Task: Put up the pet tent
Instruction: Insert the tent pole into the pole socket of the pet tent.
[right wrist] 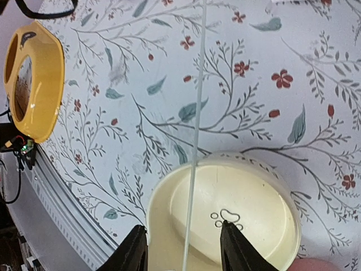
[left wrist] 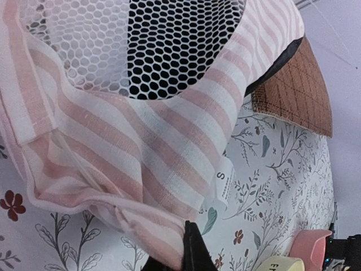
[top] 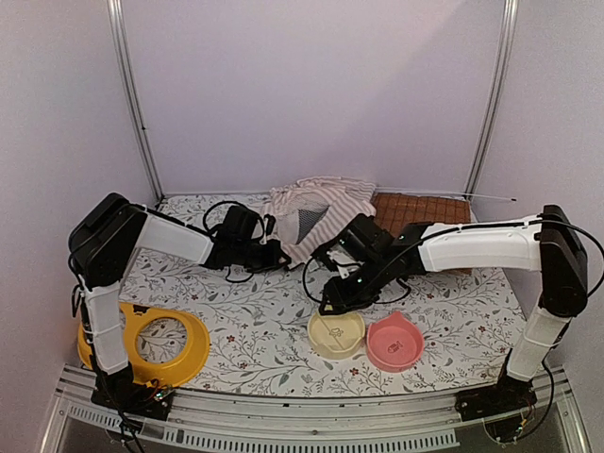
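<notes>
The pet tent (top: 316,212) lies crumpled at the back middle of the table, pink-and-white striped fabric with a white mesh panel (left wrist: 152,39). My left gripper (top: 274,255) reaches it from the left and is shut on the striped lower hem (left wrist: 194,248). My right gripper (top: 330,300) hangs open in front of the tent, over the cream bowl. A thin clear pole (right wrist: 197,113) runs lengthwise between its fingers (right wrist: 183,226) and touches neither one. Another thin pole (top: 491,197) sticks out at the back right.
A brown quilted mat (top: 420,209) lies right of the tent, partly under it (left wrist: 296,90). A cream bowl (top: 340,335) and a pink bowl (top: 394,342) sit side by side near the front. A yellow ring-shaped dish (top: 151,342) rests by the left arm's base.
</notes>
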Action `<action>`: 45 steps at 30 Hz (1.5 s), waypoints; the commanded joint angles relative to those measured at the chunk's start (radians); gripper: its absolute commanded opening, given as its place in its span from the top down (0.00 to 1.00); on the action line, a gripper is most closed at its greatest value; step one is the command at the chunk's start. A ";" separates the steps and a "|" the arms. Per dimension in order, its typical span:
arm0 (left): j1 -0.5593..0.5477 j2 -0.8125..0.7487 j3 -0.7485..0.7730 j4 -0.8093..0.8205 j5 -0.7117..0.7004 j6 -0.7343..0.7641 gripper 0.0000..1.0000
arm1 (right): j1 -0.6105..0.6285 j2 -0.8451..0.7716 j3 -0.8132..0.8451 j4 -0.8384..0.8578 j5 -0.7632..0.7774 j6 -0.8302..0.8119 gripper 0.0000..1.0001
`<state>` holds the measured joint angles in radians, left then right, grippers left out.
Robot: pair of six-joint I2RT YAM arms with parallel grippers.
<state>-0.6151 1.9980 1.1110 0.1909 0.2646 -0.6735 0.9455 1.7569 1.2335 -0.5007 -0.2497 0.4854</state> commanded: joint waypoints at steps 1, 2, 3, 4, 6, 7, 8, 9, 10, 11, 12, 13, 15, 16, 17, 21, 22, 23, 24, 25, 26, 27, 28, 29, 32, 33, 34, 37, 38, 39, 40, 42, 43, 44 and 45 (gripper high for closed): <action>-0.014 0.022 -0.024 0.010 0.017 0.000 1.00 | 0.028 -0.031 -0.042 -0.082 -0.049 -0.011 0.56; -0.014 0.022 -0.026 0.012 0.016 -0.001 1.00 | 0.031 -0.023 -0.050 -0.080 -0.062 -0.014 0.57; -0.014 0.021 -0.027 0.014 0.016 -0.001 1.00 | 0.036 -0.014 -0.050 -0.081 -0.068 -0.017 0.57; -0.014 0.021 -0.029 0.015 0.017 -0.003 1.00 | 0.040 -0.005 -0.051 -0.081 -0.075 -0.021 0.58; -0.014 0.019 -0.032 0.015 0.017 -0.002 1.00 | 0.044 0.013 -0.046 -0.084 -0.084 -0.030 0.59; -0.014 0.017 -0.034 0.015 0.017 -0.002 1.00 | 0.045 0.021 -0.045 -0.087 -0.089 -0.033 0.60; -0.014 0.015 -0.034 0.014 0.017 -0.002 1.00 | 0.045 0.028 -0.044 -0.090 -0.091 -0.035 0.60; -0.014 0.013 -0.035 0.013 0.017 0.000 1.00 | 0.045 0.031 -0.045 -0.091 -0.092 -0.039 0.61; -0.014 0.012 -0.036 0.013 0.015 -0.001 1.00 | 0.045 0.031 -0.047 -0.091 -0.090 -0.042 0.61; -0.014 0.010 -0.036 0.013 0.016 0.001 1.00 | 0.045 0.032 -0.050 -0.091 -0.089 -0.043 0.61; -0.014 0.011 -0.036 0.014 0.017 0.002 1.00 | 0.044 0.036 -0.049 -0.091 -0.091 -0.046 0.61; -0.013 0.012 -0.035 0.015 0.017 0.002 1.00 | 0.046 0.042 -0.048 -0.091 -0.092 -0.048 0.61; -0.014 0.011 -0.035 0.016 0.018 0.000 1.00 | 0.046 0.057 -0.044 -0.090 -0.092 -0.052 0.62; -0.014 0.012 -0.037 0.019 0.018 -0.001 1.00 | 0.046 0.066 -0.037 -0.088 -0.094 -0.055 0.62; -0.014 0.011 -0.037 0.019 0.018 0.000 1.00 | 0.045 0.074 -0.032 -0.084 -0.094 -0.057 0.62; -0.014 0.007 -0.041 0.018 0.020 0.002 1.00 | 0.045 0.112 0.012 -0.080 -0.092 -0.062 0.65; -0.014 0.006 -0.043 0.017 0.020 0.003 1.00 | 0.044 0.118 0.019 -0.081 -0.090 -0.063 0.66; -0.014 0.003 -0.043 0.018 0.022 0.003 1.00 | 0.044 0.121 0.022 -0.079 -0.089 -0.065 0.67; -0.015 0.003 -0.044 0.018 0.021 0.005 1.00 | 0.041 0.123 0.024 -0.078 -0.089 -0.065 0.69; -0.014 0.000 -0.045 0.018 0.021 0.006 1.00 | 0.039 0.124 0.025 -0.076 -0.091 -0.065 0.73; -0.014 -0.001 -0.047 0.016 0.021 0.007 1.00 | 0.034 0.124 0.026 -0.075 -0.092 -0.064 0.75; -0.014 -0.002 -0.050 0.017 0.019 0.009 1.00 | 0.030 0.123 0.026 -0.074 -0.094 -0.063 0.76; -0.014 -0.005 -0.052 0.018 0.020 0.010 1.00 | 0.026 0.123 0.026 -0.075 -0.099 -0.063 0.78; -0.014 -0.007 -0.055 0.019 0.020 0.011 1.00 | 0.023 0.123 0.029 -0.076 -0.103 -0.065 0.80; -0.014 -0.011 -0.061 0.019 0.019 0.013 1.00 | 0.022 0.130 0.042 -0.079 -0.123 -0.075 0.88; -0.014 -0.013 -0.062 0.019 0.018 0.014 1.00 | 0.021 0.134 0.045 -0.082 -0.129 -0.079 0.90; -0.014 -0.015 -0.064 0.018 0.018 0.015 1.00 | 0.022 0.138 0.048 -0.084 -0.132 -0.081 0.93; -0.014 -0.021 -0.067 0.020 0.019 0.020 1.00 | 0.022 0.141 0.051 -0.090 -0.142 -0.090 1.00; -0.015 -0.022 -0.068 0.021 0.019 0.022 1.00 | 0.021 0.139 0.050 -0.087 -0.149 -0.090 1.00; -0.016 -0.021 -0.071 0.023 0.020 0.026 1.00 | 0.020 0.134 0.047 -0.076 -0.164 -0.090 1.00; -0.018 -0.059 -0.075 0.027 0.022 0.031 1.00 | 0.018 0.124 0.044 -0.058 -0.183 -0.089 1.00; -0.026 -0.091 -0.085 0.031 0.015 0.041 1.00 | 0.013 0.099 0.031 -0.006 -0.222 -0.076 1.00; -0.030 -0.112 -0.094 0.039 0.015 0.049 1.00 | 0.010 0.084 0.024 0.025 -0.241 -0.071 1.00; -0.037 -0.136 -0.103 0.044 0.013 0.057 1.00 | 0.007 0.068 0.018 0.054 -0.259 -0.058 1.00; -0.044 -0.165 -0.113 0.046 0.004 0.066 1.00 | -0.001 0.057 0.012 0.092 -0.290 -0.048 1.00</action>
<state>-0.6170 1.9369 1.0325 0.2413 0.2611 -0.6533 0.9600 1.8786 1.2522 -0.5755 -0.4236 0.4294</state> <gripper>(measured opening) 0.021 0.019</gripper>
